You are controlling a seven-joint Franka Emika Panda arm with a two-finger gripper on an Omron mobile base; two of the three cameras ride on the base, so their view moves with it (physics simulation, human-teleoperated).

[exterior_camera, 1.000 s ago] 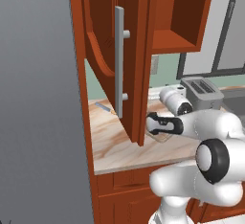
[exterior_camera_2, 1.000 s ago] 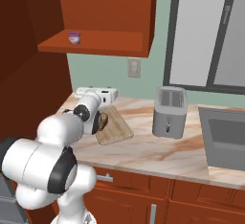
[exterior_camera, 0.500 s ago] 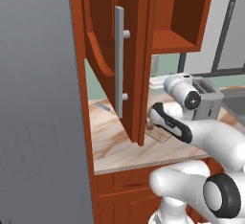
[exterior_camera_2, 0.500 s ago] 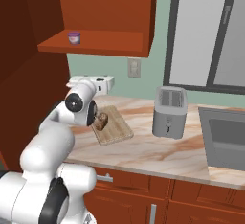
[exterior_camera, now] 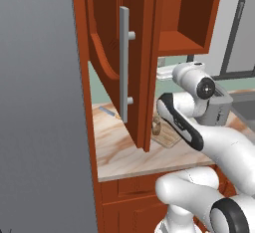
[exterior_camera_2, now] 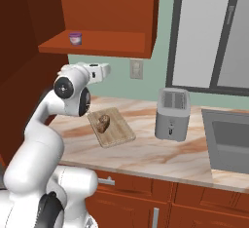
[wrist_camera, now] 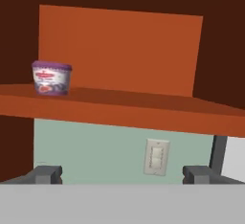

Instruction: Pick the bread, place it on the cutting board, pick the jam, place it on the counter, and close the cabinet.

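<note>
The bread (exterior_camera_2: 102, 122) stands on the cutting board (exterior_camera_2: 116, 133), which lies on the counter (exterior_camera_2: 146, 155). The jam (exterior_camera_2: 75, 38), a small purple-labelled tub, sits on the left of the cabinet's open shelf (exterior_camera_2: 112, 47); the hand view shows the jam (wrist_camera: 51, 78) up and to the left. My gripper (wrist_camera: 123, 175) is open with nothing between its fingers. It hangs above the board, below shelf height, and faces the back wall. In the right base view the gripper (exterior_camera_2: 105, 69) is right of and below the jam. The cabinet door (exterior_camera: 112, 53) stands open, handle (exterior_camera: 124, 63) outward.
A silver toaster (exterior_camera_2: 172, 114) stands right of the board, and a sink (exterior_camera_2: 228, 142) lies further right. A wall outlet (exterior_camera_2: 136, 68) sits under the shelf. A tall grey panel (exterior_camera: 40, 102) bounds the left. The open door overhangs the counter's left end (exterior_camera: 119, 150).
My arm has lifted from low over the cutting board up toward the shelf. The bread stays on the board. The jaws remain wide.
</note>
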